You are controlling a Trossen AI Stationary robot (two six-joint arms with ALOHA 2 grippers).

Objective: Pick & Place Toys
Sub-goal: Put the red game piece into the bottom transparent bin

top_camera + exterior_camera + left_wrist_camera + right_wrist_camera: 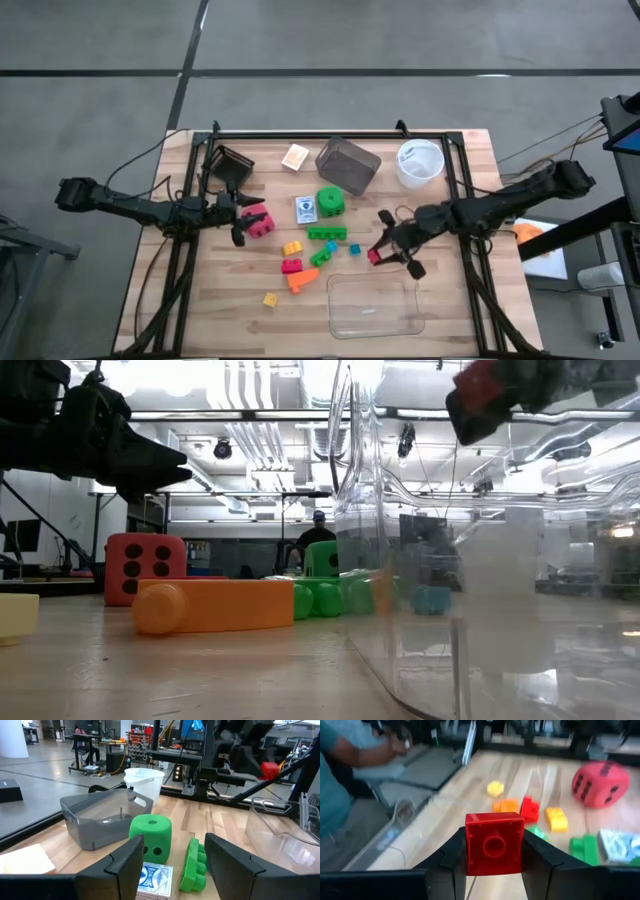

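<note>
My right gripper hangs above the table, just beyond the far edge of the clear tray, shut on a red brick. My left gripper stays open and level at the table's left, over the pink-red die, with nothing between its fingers. The green die, a card pack, a tan block and several small bricks, among them orange and yellow, rest flat on the wood. My right gripper pinches the red brick by two opposite sides between its two fingers. The brick's hollow underside faces the wrist camera. The fingers come from the table's right, slanting a little downward. The brick is lifted clear of the table.
A grey bin and a white round bowl stand at the far edge, with a dark box at the far left. A person's arm shows beyond the table in the right wrist view.
</note>
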